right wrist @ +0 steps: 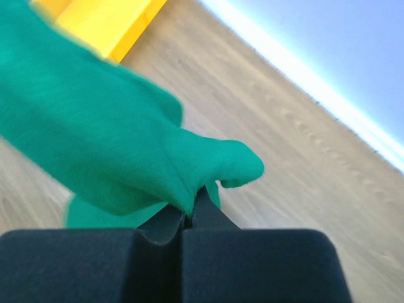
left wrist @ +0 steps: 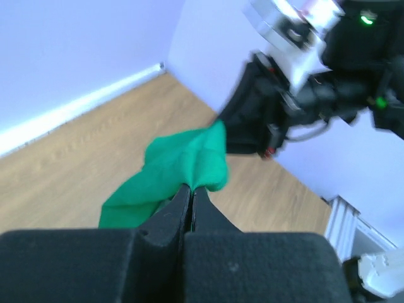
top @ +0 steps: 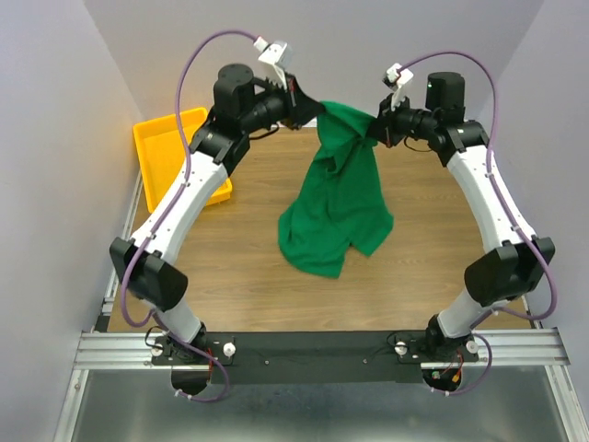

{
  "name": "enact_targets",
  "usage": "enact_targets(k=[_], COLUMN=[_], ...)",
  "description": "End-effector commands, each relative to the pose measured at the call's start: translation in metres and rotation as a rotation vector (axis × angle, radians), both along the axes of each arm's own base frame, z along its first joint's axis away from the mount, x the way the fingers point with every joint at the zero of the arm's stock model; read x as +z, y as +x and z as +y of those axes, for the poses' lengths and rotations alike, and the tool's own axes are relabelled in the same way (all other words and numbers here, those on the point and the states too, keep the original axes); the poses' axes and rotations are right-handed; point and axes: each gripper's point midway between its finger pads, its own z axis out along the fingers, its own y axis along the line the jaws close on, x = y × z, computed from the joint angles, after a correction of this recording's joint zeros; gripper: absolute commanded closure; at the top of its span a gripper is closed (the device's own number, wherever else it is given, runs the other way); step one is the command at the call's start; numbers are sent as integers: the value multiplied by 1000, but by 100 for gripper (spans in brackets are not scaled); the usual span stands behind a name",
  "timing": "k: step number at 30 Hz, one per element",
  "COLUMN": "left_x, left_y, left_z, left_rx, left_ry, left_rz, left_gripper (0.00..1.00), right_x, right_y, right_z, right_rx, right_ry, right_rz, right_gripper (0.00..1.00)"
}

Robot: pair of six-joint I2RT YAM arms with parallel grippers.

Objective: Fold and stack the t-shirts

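Surface: wooden table (top: 239,267) boxed in by pale lilac walls (top: 55,138).
T-shirt: the dark green t-shirt (top: 336,198) is strung by its top edge between my two grippers. The rest hangs below them in a bunched drape, and its lower end reaches the wood.
Left gripper: my left gripper (left wrist: 191,192) is clamped tight, with a fold of the green cloth pinched at its fingertips.
Right gripper: my right gripper (right wrist: 191,205) is closed fully on another fold, just across from the left one.
Spacing: my grippers sit near each other, raised above the table.
Bin: a yellow bin (top: 166,147) sits outboard of my left gripper, at the table's edge.
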Motion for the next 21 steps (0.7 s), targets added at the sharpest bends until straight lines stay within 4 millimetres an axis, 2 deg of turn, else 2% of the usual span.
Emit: enact_targets(k=[1, 2, 3, 4, 5, 7, 8, 9, 10, 11, 12, 13, 14, 16, 17, 19, 20, 21], left_x=[64, 59, 67, 89, 85, 103, 101, 108, 113, 118, 133, 131, 136, 150, 156, 162, 165, 169], left_y=[3, 13, 14, 10, 18, 18, 23, 23, 25, 28, 24, 27, 28, 22, 19, 16, 14, 12], left_z=[-10, -18, -20, -21, -26, -30, -34, -35, -36, -39, -39, -41, -44, -44, -45, -45, -44, -43], left_rx=[-56, -66, -74, -94, -98, -115, -121, -125, -126, -133, -148, -155, -167, -202, -223, -235, -237, -242], left_ry=[-76, -79, -94, -122, -131, -163, -177, -195, -211, -228, -270, -282, -304, -362, -396, -421, -429, -437], left_rz=[-127, -113, -122, -165, -143, -183, -168, -189, -197, -211, -235, -223, -239, -261, -273, -287, -296, -309], left_gripper=[100, 100, 100, 100, 100, 100, 100, 100, 100, 100, 100, 100, 100, 100, 100, 100, 100, 100], right_x=[34, 42, 45, 49, 51, 57, 59, 64, 80, 82, 106, 114, 118, 138, 152, 159, 155, 159], right_y=[0, 2, 3, 3, 3, 7, 13, 18, 24, 32, 39, 43, 49, 50, 46, 38, 29, 16], right_z=[-11, -15, -17, -18, -19, -27, -34, -42, -50, -57, -73, -78, -84, -93, -91, -83, -71, -64], right_rx=[-58, -80, -91, -94, -102, -139, -181, -219, -257, -287, -346, -363, -381, -403, -389, -339, -257, -202], right_ry=[-39, -43, -46, -48, -50, -66, -83, -91, -85, -86, -62, -49, -42, -22, -9, 7, 21, 30], right_rz=[-112, -131, -139, -153, -158, -181, -190, -205, -238, -243, -285, -299, -303, -346, -381, -395, -385, -399], right_gripper=[99, 99, 99, 99, 100, 99, 99, 100, 99, 99, 99, 99, 99, 99, 99, 99, 99, 99])
